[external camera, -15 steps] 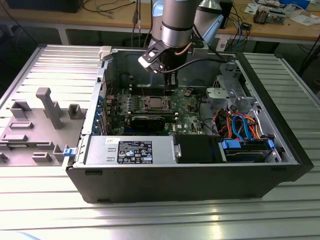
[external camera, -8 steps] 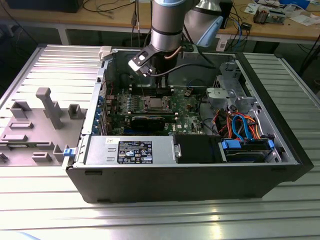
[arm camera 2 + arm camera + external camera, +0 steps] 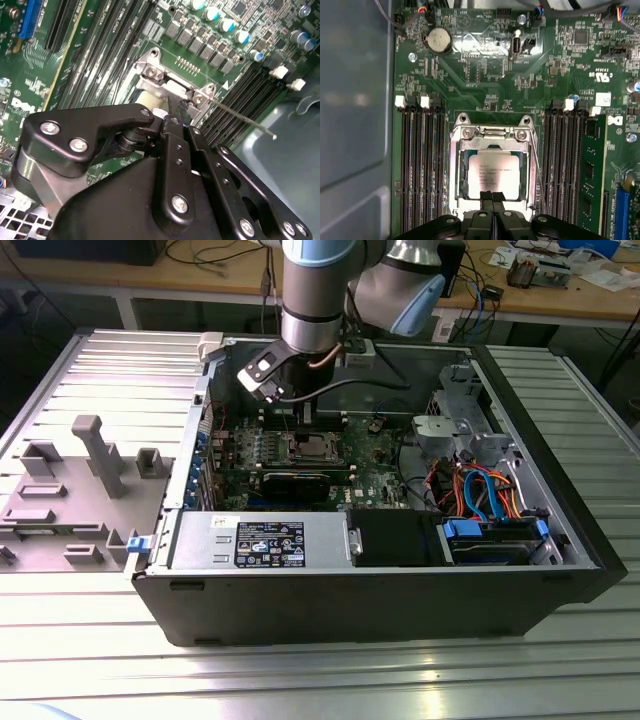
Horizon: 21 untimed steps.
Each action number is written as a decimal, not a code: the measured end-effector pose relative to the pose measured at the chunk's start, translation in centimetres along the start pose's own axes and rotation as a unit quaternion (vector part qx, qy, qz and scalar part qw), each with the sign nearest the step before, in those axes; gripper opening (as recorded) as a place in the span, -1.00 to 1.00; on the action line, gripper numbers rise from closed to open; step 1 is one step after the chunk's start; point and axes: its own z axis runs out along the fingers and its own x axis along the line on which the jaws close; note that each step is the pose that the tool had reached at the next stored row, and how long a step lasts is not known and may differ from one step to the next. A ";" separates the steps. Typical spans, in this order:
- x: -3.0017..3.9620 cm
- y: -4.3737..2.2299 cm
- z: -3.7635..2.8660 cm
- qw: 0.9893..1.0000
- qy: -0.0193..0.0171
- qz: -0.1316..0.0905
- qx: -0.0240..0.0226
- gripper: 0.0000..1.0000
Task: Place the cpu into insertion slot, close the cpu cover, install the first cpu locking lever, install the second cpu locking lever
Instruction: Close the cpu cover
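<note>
Exterior view, from its left to its right: a ribbed metal desk (image 3: 300,680) carries a grey plastic fixture (image 3: 90,455), and just beside it an open computer case (image 3: 350,605) lies on its side. Inside the case, a power supply (image 3: 260,540) sits along the near wall, with the green motherboard (image 3: 375,465) behind it. Orange and blue cables (image 3: 480,490) run to a drive bay at the right end. The arm comes down from above into the case, over the insertion slot (image 3: 305,447).

First wrist view: the cpu (image 3: 492,172) is seated in the slot, lying flat with its grey top facing up. The cpu cover (image 3: 456,175) is down over it, and its silver frame surrounds the chip on all visible sides. Rows of memory slots (image 3: 420,165) flank the socket on both sides, and a coin cell (image 3: 439,40) sits on the board beyond. The tool (image 3: 492,194) is narrow: its two black fingers are pressed together with nothing between them. The tips rest at the edge of the chip nearest the camera.

Second wrist view: a thin wire locking lever (image 3: 245,117) slants out from one socket corner over the neighbouring memory slots, not tucked against the frame.
</note>
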 end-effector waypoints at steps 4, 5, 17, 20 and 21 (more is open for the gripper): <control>0.00 -0.13 0.25 1.000 0.000 0.000 0.001 -0.79; 0.00 -0.13 0.25 1.000 0.000 0.000 0.001 -0.79; 0.02 -0.80 0.38 1.000 0.000 -0.002 -0.002 -0.79; 0.02 -0.81 0.56 1.000 0.000 -0.002 -0.002 -0.79; 0.02 -0.80 0.60 1.000 0.000 -0.002 -0.002 -0.79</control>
